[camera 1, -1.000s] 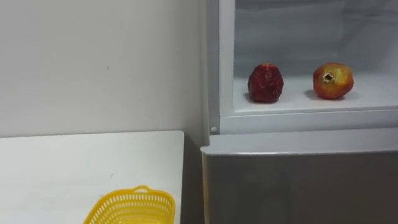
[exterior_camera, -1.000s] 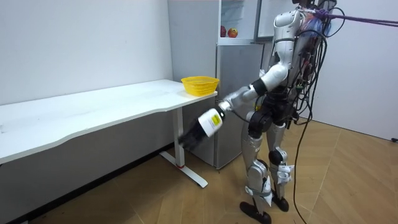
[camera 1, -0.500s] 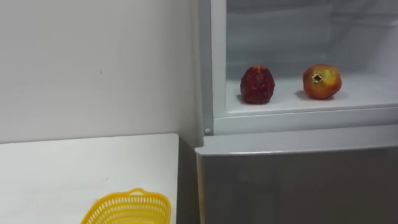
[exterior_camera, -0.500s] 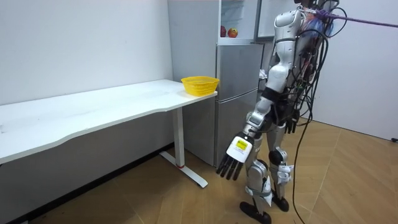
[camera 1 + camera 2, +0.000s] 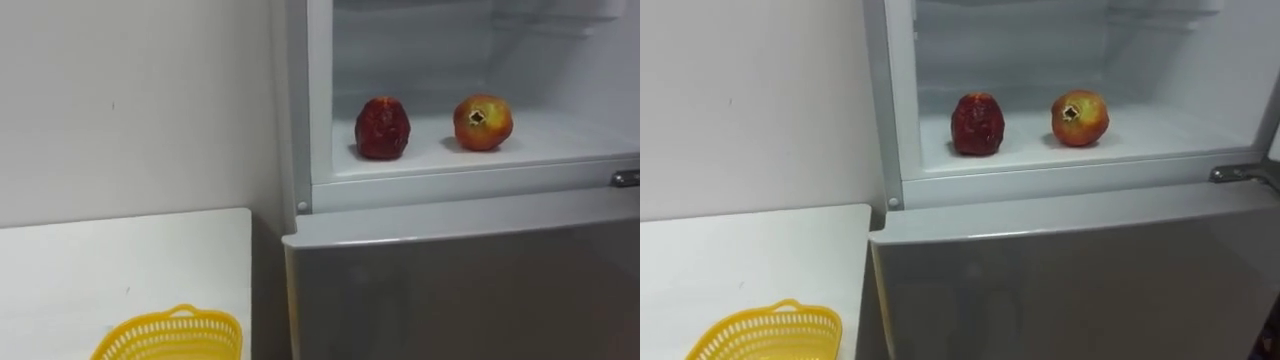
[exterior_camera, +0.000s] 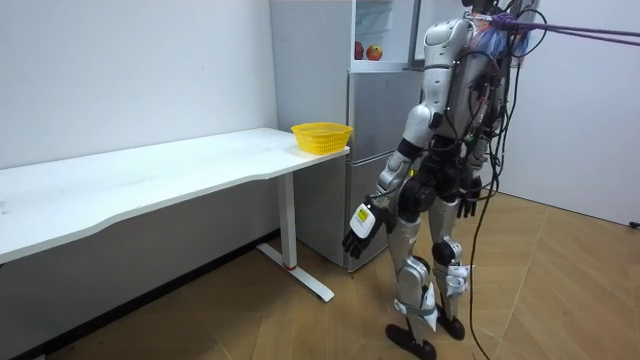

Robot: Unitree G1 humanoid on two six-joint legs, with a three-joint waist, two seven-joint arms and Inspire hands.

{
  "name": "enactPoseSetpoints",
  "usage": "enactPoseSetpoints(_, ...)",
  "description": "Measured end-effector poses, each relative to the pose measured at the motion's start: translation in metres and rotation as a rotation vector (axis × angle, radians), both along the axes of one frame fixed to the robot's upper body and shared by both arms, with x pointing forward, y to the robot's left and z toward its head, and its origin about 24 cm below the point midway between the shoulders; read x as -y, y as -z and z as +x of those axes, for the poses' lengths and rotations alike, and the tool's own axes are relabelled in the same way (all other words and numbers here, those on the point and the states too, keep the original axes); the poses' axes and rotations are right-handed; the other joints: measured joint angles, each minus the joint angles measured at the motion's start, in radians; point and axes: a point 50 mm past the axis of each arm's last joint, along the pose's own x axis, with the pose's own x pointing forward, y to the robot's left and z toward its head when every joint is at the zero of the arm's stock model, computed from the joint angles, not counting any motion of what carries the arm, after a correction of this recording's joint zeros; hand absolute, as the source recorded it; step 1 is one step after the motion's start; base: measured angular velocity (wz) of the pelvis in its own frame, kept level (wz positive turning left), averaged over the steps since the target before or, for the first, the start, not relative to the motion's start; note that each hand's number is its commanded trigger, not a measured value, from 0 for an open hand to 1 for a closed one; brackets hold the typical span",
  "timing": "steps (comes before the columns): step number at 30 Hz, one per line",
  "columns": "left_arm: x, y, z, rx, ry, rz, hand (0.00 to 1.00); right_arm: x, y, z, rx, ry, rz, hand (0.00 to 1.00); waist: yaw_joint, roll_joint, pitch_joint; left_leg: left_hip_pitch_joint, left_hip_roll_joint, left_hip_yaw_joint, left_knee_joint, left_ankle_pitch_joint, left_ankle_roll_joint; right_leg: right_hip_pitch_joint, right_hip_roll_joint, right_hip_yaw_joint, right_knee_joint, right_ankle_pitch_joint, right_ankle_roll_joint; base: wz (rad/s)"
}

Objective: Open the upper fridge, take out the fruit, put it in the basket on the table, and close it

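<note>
We see the grey fridge close before the robot. Its lower door is closed and its upper compartment stands open, with its top and right side cut off. To its left lies the white table, and on it the yellow basket, cut by the lower edge. On the upper shelf a dark red fruit and a red-yellow pomegranate sit apart, untouched. In the room view the left hand hangs low by the thigh, fingers loose and holding nothing. The right hand is half hidden beside the hip, open and empty.
</note>
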Motion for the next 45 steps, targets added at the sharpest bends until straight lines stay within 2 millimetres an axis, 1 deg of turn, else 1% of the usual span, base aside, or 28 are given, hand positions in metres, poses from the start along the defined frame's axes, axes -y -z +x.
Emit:
enactPoseSetpoints(3, -0.002, 0.000, -0.001, -0.007, 0.006, -0.013, 0.00, 0.000, 0.000, 0.000, 0.003, 0.012, 0.000, 0.00, 0.000, 0.002, 0.0051, 0.001, 0.000, 0.000, -0.001, 0.000, 0.000, 0.000, 0.000, 0.009, 0.000, 0.000, 0.000, 0.00)
enactPoseSetpoints(10, -0.003, 0.000, -0.007, -0.030, 0.003, -0.025, 0.00, 0.001, -0.001, 0.004, 0.040, 0.046, -0.025, 0.00, 0.003, 0.005, 0.0076, 0.001, 0.001, 0.003, -0.009, -0.001, 0.001, -0.004, 0.001, 0.014, 0.010, 0.000, 0.001, 0.00)
enactPoseSetpoints(12, -0.004, 0.001, -0.012, -0.057, 0.004, -0.029, 0.00, 0.002, -0.002, 0.010, 0.064, 0.048, -0.046, 0.00, 0.002, 0.007, 0.0079, 0.001, 0.001, 0.004, -0.008, -0.001, 0.001, -0.005, 0.001, 0.015, 0.010, 0.000, 0.001, 0.00)
enactPoseSetpoints(16, -0.003, 0.001, -0.017, -0.088, 0.025, -0.028, 0.00, 0.004, -0.004, 0.019, 0.130, 0.053, -0.078, 0.00, 0.000, 0.008, 0.0081, 0.001, 0.001, 0.007, -0.006, -0.001, 0.001, -0.003, 0.002, 0.018, 0.011, 0.001, 0.001, 0.00)
enactPoseSetpoints(19, -0.001, 0.002, -0.021, -0.100, 0.037, -0.028, 0.00, 0.004, -0.009, 0.032, 0.232, 0.061, -0.100, 0.00, -0.001, 0.012, 0.0078, 0.000, 0.002, 0.012, -0.006, -0.001, 0.001, -0.004, 0.002, 0.022, 0.011, 0.001, 0.000, -0.03)
enactPoseSetpoints(20, -0.001, 0.002, -0.022, -0.105, 0.048, -0.030, 0.00, 0.004, -0.013, 0.043, 0.296, 0.063, -0.105, 0.00, 0.002, 0.015, 0.0073, -0.002, 0.005, 0.024, -0.006, -0.001, 0.001, -0.013, 0.003, 0.033, 0.013, 0.001, 0.000, -0.24)
enactPoseSetpoints(21, 0.001, 0.002, -0.024, -0.113, 0.065, -0.032, 0.00, 0.003, -0.019, 0.058, 0.372, 0.065, -0.106, 0.00, 0.001, 0.019, 0.0069, -0.007, 0.010, 0.033, -0.005, -0.001, 0.000, -0.022, 0.007, 0.043, 0.013, 0.006, -0.003, -0.27)
enactPoseSetpoints(22, 0.002, 0.003, -0.023, -0.115, 0.073, -0.034, 0.00, 0.003, -0.022, 0.064, 0.414, 0.070, -0.105, 0.00, -0.001, 0.021, 0.0064, -0.010, 0.011, 0.035, -0.005, -0.001, 0.000, -0.026, 0.008, 0.043, 0.010, 0.009, -0.004, -0.19)
enactPoseSetpoints(24, 0.005, 0.002, -0.017, -0.099, 0.101, -0.046, 0.00, 0.001, -0.034, 0.086, 0.554, 0.079, -0.106, 0.00, -0.009, 0.024, 0.0060, -0.020, 0.012, 0.040, -0.001, -0.001, 0.000, -0.037, 0.009, 0.045, 0.010, 0.011, -0.005, -0.02)
enactPoseSetpoints(25, 0.006, 0.002, -0.015, -0.090, 0.108, -0.045, 0.00, 0.001, -0.038, 0.091, 0.594, 0.085, -0.108, 0.00, -0.010, 0.023, 0.0043, -0.020, 0.012, 0.041, -0.002, -0.001, 0.000, -0.040, 0.009, 0.046, 0.010, 0.011, -0.005, 0.00)
enactPoseSetpoints(26, 0.006, 0.001, -0.014, -0.081, 0.118, -0.042, 0.00, -0.001, -0.047, 0.098, 0.666, 0.089, -0.114, 0.00, -0.015, 0.029, 0.0043, -0.020, 0.013, 0.041, -0.002, -0.001, 0.000, -0.041, 0.010, 0.053, 0.009, 0.011, -0.005, -0.06)
enactPoseSetpoints(27, 0.005, 0.001, -0.012, -0.070, 0.121, -0.039, 0.00, -0.003, -0.056, 0.107, 0.743, 0.084, -0.114, 0.00, -0.023, 0.029, 0.0030, -0.019, 0.014, 0.045, -0.003, -0.001, 0.000, -0.042, 0.011, 0.058, 0.010, 0.011, -0.005, -0.07)
enactPoseSetpoints(28, 0.005, 0.000, -0.012, -0.066, 0.122, -0.039, 0.00, -0.005, -0.062, 0.112, 0.779, 0.082, -0.113, 0.00, -0.026, 0.031, 0.0024, -0.019, 0.014, 0.047, -0.004, -0.001, 0.000, -0.045, 0.011, 0.061, 0.011, 0.011, -0.005, -0.16)
enactPoseSetpoints(30, 0.006, 0.000, -0.009, -0.045, 0.128, -0.039, 0.00, -0.008, -0.086, 0.128, 0.926, 0.085, -0.114, 0.00, -0.044, 0.038, 0.0010, -0.019, 0.016, 0.058, -0.006, 0.000, 0.000, -0.050, 0.013, 0.074, 0.014, 0.012, -0.006, -0.16)
enactPoseSetpoints(31, 0.006, 0.000, -0.009, -0.042, 0.129, -0.039, 0.00, -0.009, -0.092, 0.133, 0.965, 0.082, -0.114, 0.00, -0.052, 0.038, 0.0009, -0.019, 0.016, 0.059, -0.006, 0.000, 0.000, -0.055, 0.013, 0.075, 0.015, 0.012, -0.006, -0.13)
enactPoseSetpoints(33, 0.005, 0.000, -0.009, -0.033, 0.136, -0.038, 0.00, -0.012, -0.124, 0.149, 1.135, 0.073, -0.120, 0.00, -0.062, 0.038, 0.0005, -0.019, 0.020, 0.086, -0.010, 0.000, -0.001, -0.073, 0.017, 0.095, 0.024, 0.013, -0.007, -0.29)
enactPoseSetpoints(34, 0.004, 0.000, -0.011, -0.035, 0.136, -0.037, 0.00, -0.013, -0.132, 0.152, 1.177, 0.069, -0.120, 0.00, -0.068, 0.039, 0.0001, -0.020, 0.022, 0.089, -0.009, 0.000, -0.001, -0.073, 0.018, 0.097, 0.027, 0.013, -0.007, -0.25)
enactPoseSetpoints(35, 0.004, -0.001, -0.013, -0.036, 0.136, -0.037, 0.00, -0.015, -0.146, 0.157, 1.256, 0.063, -0.121, 0.00, -0.084, 0.039, -0.0003, -0.020, 0.022, 0.095, -0.009, 0.000, -0.001, -0.074, 0.018, 0.098, 0.027, 0.014, -0.007, -0.14)
enactPoseSetpoints(36, 0.003, -0.001, -0.013, -0.036, 0.136, -0.036, 0.00, -0.016, -0.158, 0.159, 1.319, 0.059, -0.121, 0.00, -0.090, 0.040, -0.0010, -0.018, 0.023, 0.100, -0.009, 0.000, -0.001, -0.075, 0.018, 0.103, 0.027, 0.014, -0.007, -0.11)
enactPoseSetpoints(39, 0.002, -0.001, -0.012, -0.033, 0.167, -0.037, 0.00, -0.019, -0.179, 0.163, 1.425, 0.045, -0.119, 0.00, -0.095, 0.045, -0.0037, -0.018, 0.025, 0.112, -0.015, 0.000, -0.001, -0.088, 0.021, 0.119, 0.026, 0.020, -0.007, -0.15)
enactPoseSetpoints(40, 0.003, -0.001, -0.011, -0.031, 0.176, -0.039, 0.00, -0.020, -0.182, 0.164, 1.441, 0.043, -0.117, 0.00, -0.094, 0.046, -0.0041, -0.017, 0.026, 0.114, -0.015, 0.000, -0.001, -0.090, 0.022, 0.122, 0.027, 0.021, -0.007, -0.16)
enactPoseSetpoints(41, 0.004, -0.001, -0.010, -0.031, 0.196, -0.041, 0.00, -0.021, -0.189, 0.166, 1.476, 0.041, -0.117, 0.00, -0.091, 0.050, -0.0022, -0.018, 0.026, 0.117, -0.017, 0.000, -0.001, -0.090, 0.023, 0.124, 0.026, 0.025, -0.007, -0.11)
enactPoseSetpoints(42, 0.005, 0.000, -0.013, -0.043, 0.212, -0.046, 0.00, -0.022, -0.196, 0.167, 1.515, 0.039, -0.119, 0.00, -0.089, 0.054, -0.0010, -0.018, 0.026, 0.119, -0.019, 0.000, -0.001, -0.088, 0.024, 0.123, 0.026, 0.026, -0.006, -0.09)
enactPoseSetpoints(43, 0.005, 0.000, -0.013, -0.044, 0.218, -0.046, 0.00, -0.023, -0.199, 0.167, 1.535, 0.039, -0.121, 0.00, -0.089, 0.056, -0.0012, -0.017, 0.026, 0.120, -0.019, 0.000, -0.001, -0.088, 0.024, 0.123, 0.026, 0.026, -0.006, -0.05)
enactPoseSetpoints(45, 0.007, 0.000, -0.009, -0.035, 0.237, -0.049, 0.00, -0.025, -0.213, 0.169, 1.613, 0.033, -0.128, 0.00, -0.089, 0.060, 0.0018, -0.018, 0.027, 0.126, -0.021, 0.000, -0.001, -0.092, 0.024, 0.124, 0.027, 0.026, -0.007, -0.05)
